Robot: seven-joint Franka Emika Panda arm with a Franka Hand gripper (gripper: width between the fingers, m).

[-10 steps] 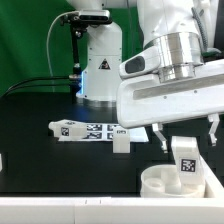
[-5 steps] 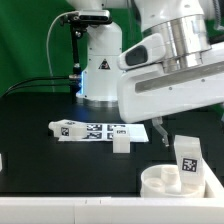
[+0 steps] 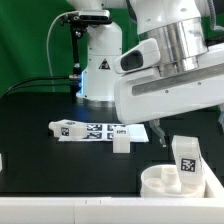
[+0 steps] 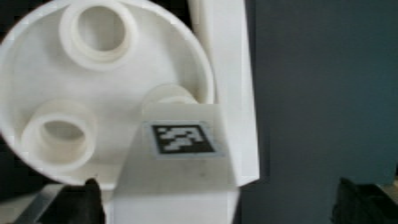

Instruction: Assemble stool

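The stool's round white seat [image 3: 160,183] lies on the black table at the front, on the exterior view's right. A chunky white leg [image 3: 185,160] with a square tag stands upright in it. My gripper [image 3: 190,130] hangs open just above that leg, one dark finger [image 3: 160,134] beside it and the other partly past the frame edge. In the wrist view the seat [image 4: 80,100] shows two round sockets, and the tagged leg [image 4: 178,150] lies between the spread fingertips of the gripper [image 4: 222,205], untouched. A second leg [image 3: 121,140] stands further back.
The marker board [image 3: 85,130] lies flat in the middle of the table. The robot base [image 3: 100,60] stands behind it. The table's white front edge [image 3: 70,210] runs right by the seat. A small white part [image 3: 1,161] shows at the exterior view's left edge.
My gripper has shifted toward the exterior view's right and risen slightly. Its right finger has partly left the frame. The leg stays upright in the seat.
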